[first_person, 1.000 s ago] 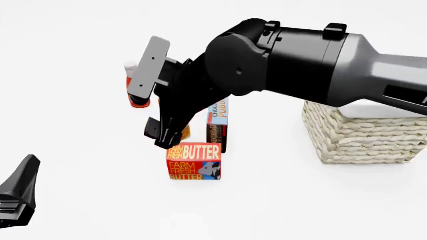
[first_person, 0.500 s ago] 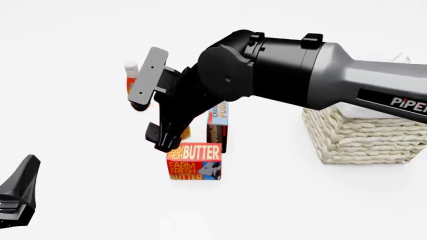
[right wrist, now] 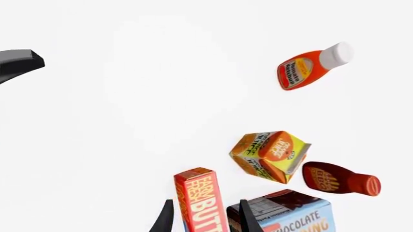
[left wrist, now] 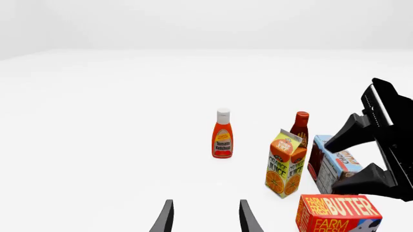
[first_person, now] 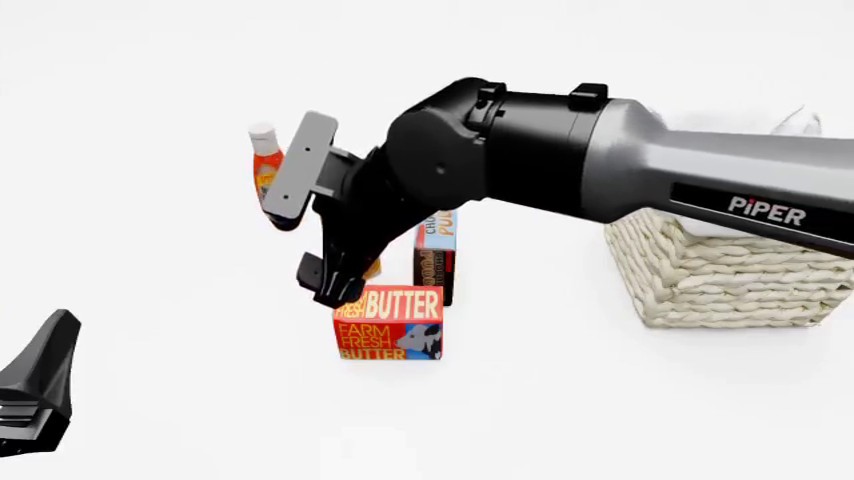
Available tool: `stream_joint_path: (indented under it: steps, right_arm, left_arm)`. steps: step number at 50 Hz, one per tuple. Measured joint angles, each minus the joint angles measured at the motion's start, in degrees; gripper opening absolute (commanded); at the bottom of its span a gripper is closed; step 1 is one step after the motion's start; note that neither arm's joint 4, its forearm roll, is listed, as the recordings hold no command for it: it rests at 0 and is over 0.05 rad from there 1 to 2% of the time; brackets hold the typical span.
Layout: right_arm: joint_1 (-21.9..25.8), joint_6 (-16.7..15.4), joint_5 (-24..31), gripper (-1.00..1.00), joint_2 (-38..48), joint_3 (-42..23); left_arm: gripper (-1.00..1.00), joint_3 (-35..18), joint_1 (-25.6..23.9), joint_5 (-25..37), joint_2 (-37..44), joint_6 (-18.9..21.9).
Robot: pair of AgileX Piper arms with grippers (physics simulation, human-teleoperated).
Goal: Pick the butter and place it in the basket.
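front: high, behind arms, facing forward-down | wrists: low, close | shared: butter [first_person: 388, 322], orange juice carton [left wrist: 285, 164]

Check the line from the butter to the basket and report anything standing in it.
Nothing visible blocks it. From the butter to the basket, the front view shows bare table; the chocolate pudding box stands just behind the butter, off that line.

Right gripper [first_person: 330, 282] sits directly above the butter [first_person: 388, 323], its tips straddling the box's left end. Just behind the gripper: chocolate pudding box [first_person: 437, 250]; orange juice carton [left wrist: 285, 163] beside that, toward the left. Ketchup bottle [first_person: 270, 160] farther back and left of the gripper. Basket [first_person: 727, 270] well apart to the gripper's right. Left gripper [first_person: 34, 390] well apart, nearer and to the left.
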Motion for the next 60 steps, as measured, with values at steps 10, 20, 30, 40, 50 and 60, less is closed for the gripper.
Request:
stream_joint_path:
  steps: [10, 20, 30, 40, 50, 60]
  right_arm:
    - [-0.3, 0.0, -0.2, 1.00, 1.0, 0.0]
    - [-0.5, 0.1, -0.4, 1.00, 1.7, 0.2]
    - [-0.7, 0.1, -0.5, 1.00, 2.4, 0.4]
    - [-0.8, 0.1, -0.6, 1.00, 3.1, 0.5]
    - [-0.8, 0.3, -0.7, 1.00, 3.7, 0.4]
    - [-0.8, 0.5, -1.0, 1.00, 4.1, 0.5]
  left_arm:
    - [1.00, 0.0, 0.0, 0.0, 0.0, 0.0]
    - [1.00, 0.0, 0.0, 0.0, 0.0, 0.0]
    - [1.00, 0.0, 0.0, 0.0, 0.0, 0.0]
    - [1.00, 0.0, 0.0, 0.0, 0.0, 0.0]
    - [1.00, 0.0, 0.0, 0.0, 0.0, 0.0]
    - [1.00, 0.0, 0.0, 0.0, 0.0, 0.0]
